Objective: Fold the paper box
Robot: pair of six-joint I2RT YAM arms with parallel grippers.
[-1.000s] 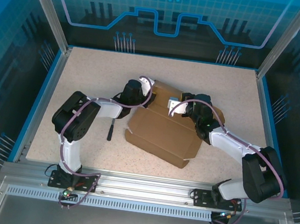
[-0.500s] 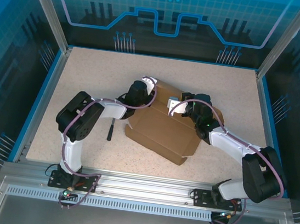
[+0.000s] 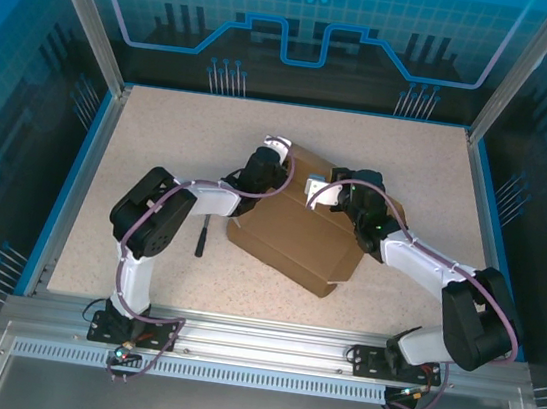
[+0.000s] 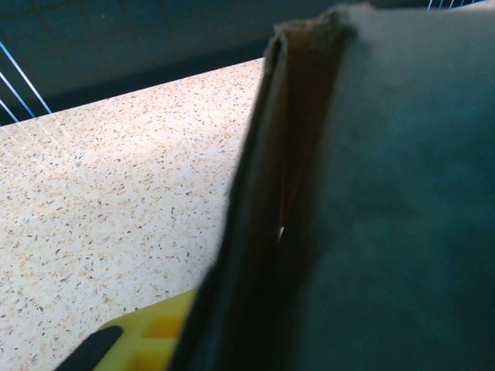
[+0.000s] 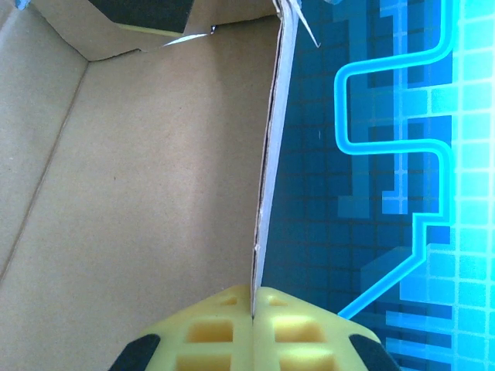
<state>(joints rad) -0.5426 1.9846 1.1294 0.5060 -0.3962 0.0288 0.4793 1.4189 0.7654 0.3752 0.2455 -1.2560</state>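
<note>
box: the plain brown cardboard mailer box point(image 3: 294, 238) sits under and between both grippers, and its body spreads from them toward the arm bases.
right gripper: the right gripper point(image 5: 254, 309) is clenched on the thin top edge of an upright box wall, with a yellow pad point(image 5: 209, 334) on each side of the card.
left gripper: the left gripper point(image 3: 276, 156) is at the box corner just left of the right gripper. we cannot tell whether it is clamped or slack.
risk: we judge the pinched wall could buckle or tear if the right arm pulls while the left pushes the corner. the light box could also slide or lift instead of creasing.
hammer: a small black hammer point(image 3: 202, 240) lies on the speckled table point(image 3: 161, 139), left of the left gripper and toward its base. a sliding box could strike it.
views: the right wrist view shows the grip on the wall edge, which the top view hides. the left wrist view shows one yellow finger point(image 4: 155, 338) beside a doubled cardboard edge. the top view gives the whole layout.
</note>
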